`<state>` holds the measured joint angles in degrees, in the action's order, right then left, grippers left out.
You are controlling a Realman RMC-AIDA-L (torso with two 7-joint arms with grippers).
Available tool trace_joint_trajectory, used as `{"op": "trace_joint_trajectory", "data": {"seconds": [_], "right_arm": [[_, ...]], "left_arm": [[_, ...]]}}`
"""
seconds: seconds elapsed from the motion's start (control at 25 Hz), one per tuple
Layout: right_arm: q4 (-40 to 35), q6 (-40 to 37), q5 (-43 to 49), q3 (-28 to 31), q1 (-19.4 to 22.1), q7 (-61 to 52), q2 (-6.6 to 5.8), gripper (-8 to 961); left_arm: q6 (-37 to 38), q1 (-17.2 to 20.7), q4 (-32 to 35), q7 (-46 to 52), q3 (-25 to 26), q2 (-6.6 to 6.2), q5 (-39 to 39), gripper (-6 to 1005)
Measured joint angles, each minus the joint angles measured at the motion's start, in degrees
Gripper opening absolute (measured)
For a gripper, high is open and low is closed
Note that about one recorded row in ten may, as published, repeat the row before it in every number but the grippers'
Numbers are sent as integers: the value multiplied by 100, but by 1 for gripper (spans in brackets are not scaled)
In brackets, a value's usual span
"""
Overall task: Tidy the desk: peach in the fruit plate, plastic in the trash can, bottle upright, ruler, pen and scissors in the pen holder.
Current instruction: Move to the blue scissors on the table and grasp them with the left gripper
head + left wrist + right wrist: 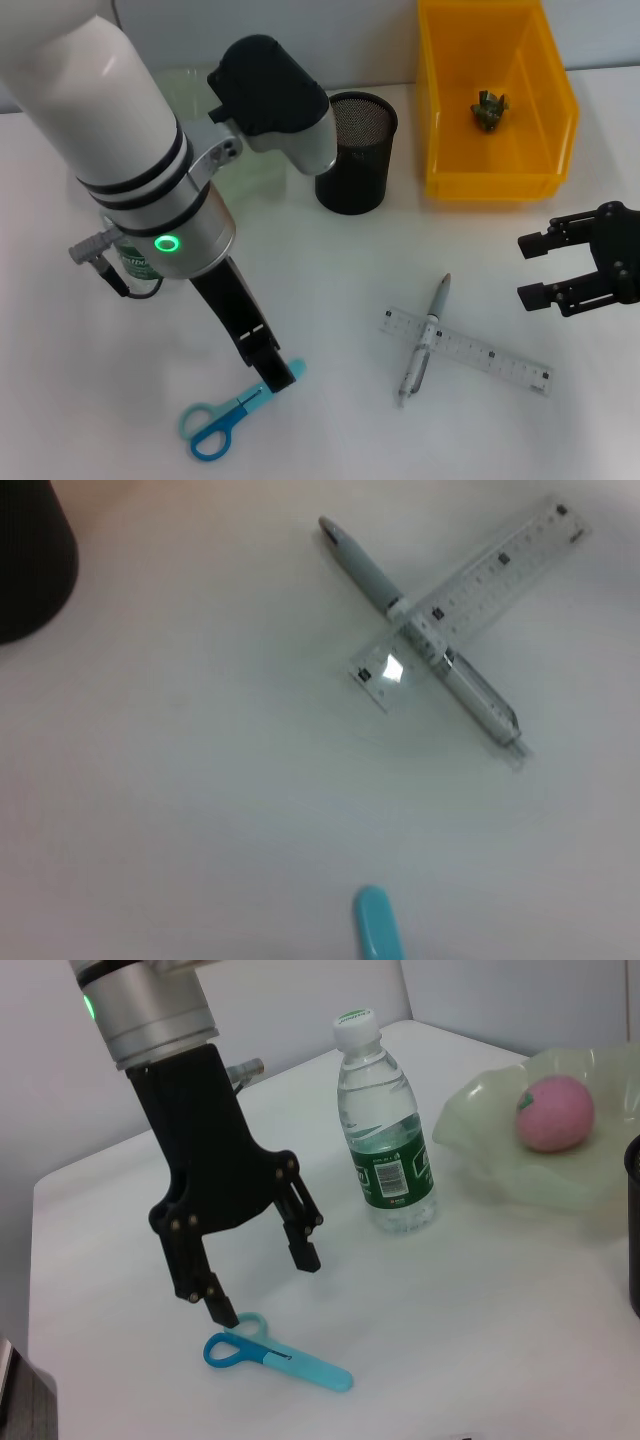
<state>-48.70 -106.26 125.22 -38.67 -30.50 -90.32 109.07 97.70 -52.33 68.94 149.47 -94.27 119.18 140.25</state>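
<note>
White desk [330, 280]: left end effector [256, 1285] spread wide above scissors [275, 1357].

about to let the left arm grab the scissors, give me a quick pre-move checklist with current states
1. Left pincer open: ok, fingers spread.
2. Left pincer over the scissors: ok, hanging just above, near the pivot.
3. Scissors free of clutter: ok, lying flat and alone on the table.
4. Pen holder upright and ready: ok, though its inside cannot be seen.
5. Right pincer out of the way: ok, open at the right edge, apart from the pen and ruler.
6. Bottle clear of the grasp: ok, upright beside it.
</note>
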Motion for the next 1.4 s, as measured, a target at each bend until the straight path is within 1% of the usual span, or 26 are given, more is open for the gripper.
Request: {"op": "trace_joint_trajectory", "data": {"seconds": [0.24, 0.28, 0.48, 0.52, 1.08, 1.4], "right_arm": [[1, 1, -4, 0, 4, 3, 21, 760], [6, 0, -5, 0, 7, 4, 26, 760], [34, 53, -7, 0, 17, 11, 37, 759], [34, 53, -7, 0, 17, 11, 37, 759], [44, 97, -7, 0, 18, -2, 34, 759], [52, 125, -7, 0, 34, 3, 36, 759]], "left_arm": [[-237, 54, -198, -48, -203, 0, 6, 771], [-376, 56, -343, -80, -302, 0, 10, 770], [-503, 58, -468, -123, -371, 0, 15, 768], [-641, 69, -573, -143, -435, 0, 5, 767], [-708, 159, -546, -176, -593, 0, -96, 761], [-710, 147, -575, -222, -596, 0, -95, 758]]}}
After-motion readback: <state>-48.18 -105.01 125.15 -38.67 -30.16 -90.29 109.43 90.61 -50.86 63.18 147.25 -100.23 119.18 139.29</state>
